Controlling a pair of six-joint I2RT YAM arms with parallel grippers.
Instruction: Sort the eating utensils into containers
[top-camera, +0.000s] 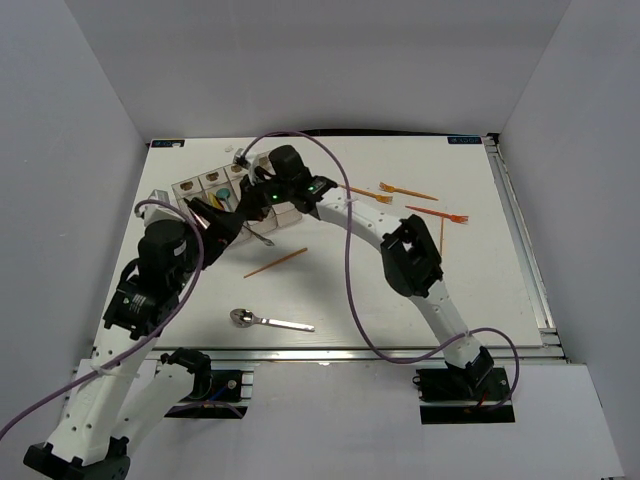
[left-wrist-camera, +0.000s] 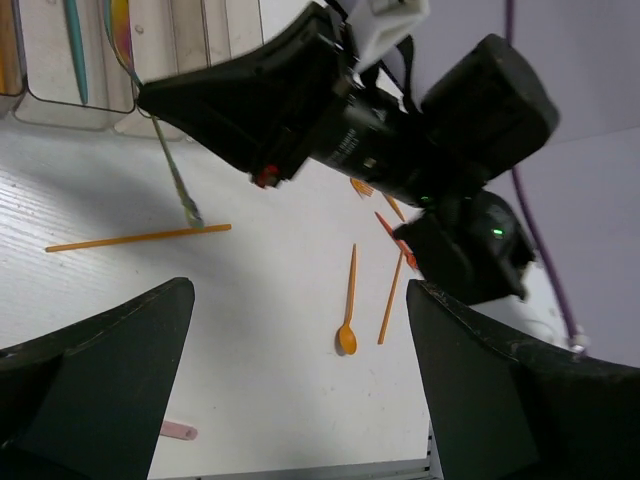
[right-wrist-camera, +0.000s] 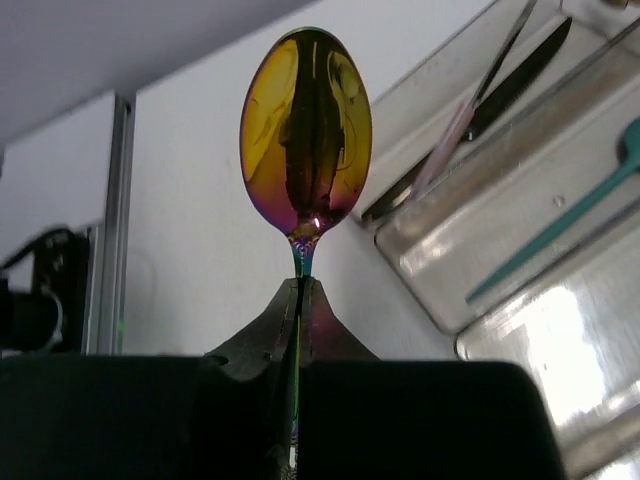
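**Rainbow spoon pinched next to the bins**

The rainbow spoon is in the right gripper. The two fingers are pressed together on its thin neck. The round part sticks out past the fingertips. It is one spoon, shiny gold and purple.

The four bins sit in a row just to the right of this gripper, close by. In the nearer bin lies one teal piece. In the bin behind it lie one black knife and one pink handle.

The left gripper is spread wide and holds nothing. It hangs over the white table and faces the right gripper. One orange stick lies on the table ahead of it, to the left. Four more orange pieces lie farther out, ahead and to the right. One of them is an orange spoon.

One silver spoon lies alone on the table, well apart from both grippers, on their near side.
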